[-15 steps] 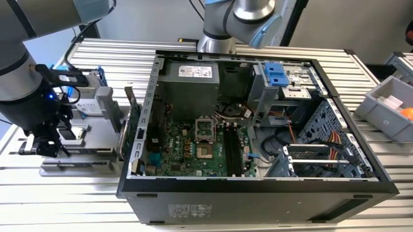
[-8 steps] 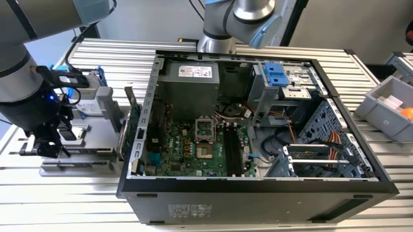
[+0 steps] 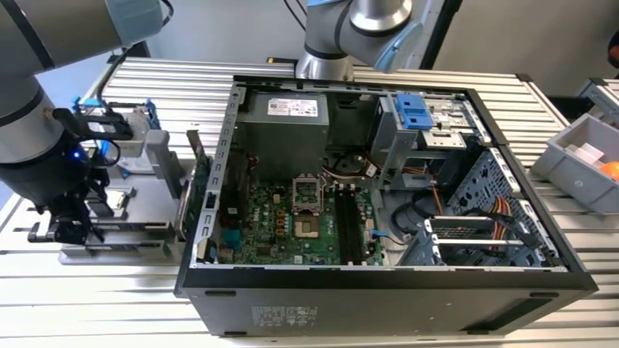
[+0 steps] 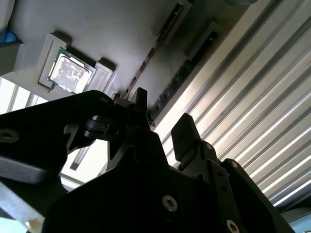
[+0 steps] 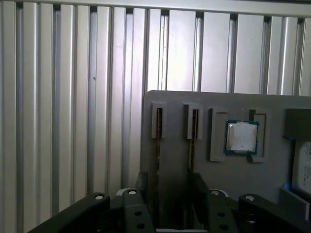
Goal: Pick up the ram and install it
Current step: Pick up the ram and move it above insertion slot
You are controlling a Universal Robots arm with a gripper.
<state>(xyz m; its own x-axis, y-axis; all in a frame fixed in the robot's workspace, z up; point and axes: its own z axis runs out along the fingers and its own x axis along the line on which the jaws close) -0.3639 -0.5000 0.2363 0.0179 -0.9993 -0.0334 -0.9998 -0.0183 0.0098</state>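
Gripper (image 3: 68, 230) hangs low over gray tray (image 3: 135, 212) at the exterior view's left, beside open computer case (image 3: 387, 290). Fingers (image 5: 137, 196) spread, with the ram (image 5: 159, 145) in line between them, on edge in the slot nearest the tray's edge. Second stick (image 5: 193, 141) in next slot, processor chip (image 5: 241, 137) beyond. Gray bin (image 3: 580, 156) far right.

The open computer case (image 3: 387, 304) lies on the ribbed metal counter (image 3: 174, 76). Beside the case, on the exterior view's left, the arm's pincer (image 3: 69, 230) hangs low over a grey parts tray (image 3: 135, 250). A green expansion card (image 3: 203, 196) stands upright just beside that case wall. A grey bin (image 3: 570, 156) sits near the case's opposite side.
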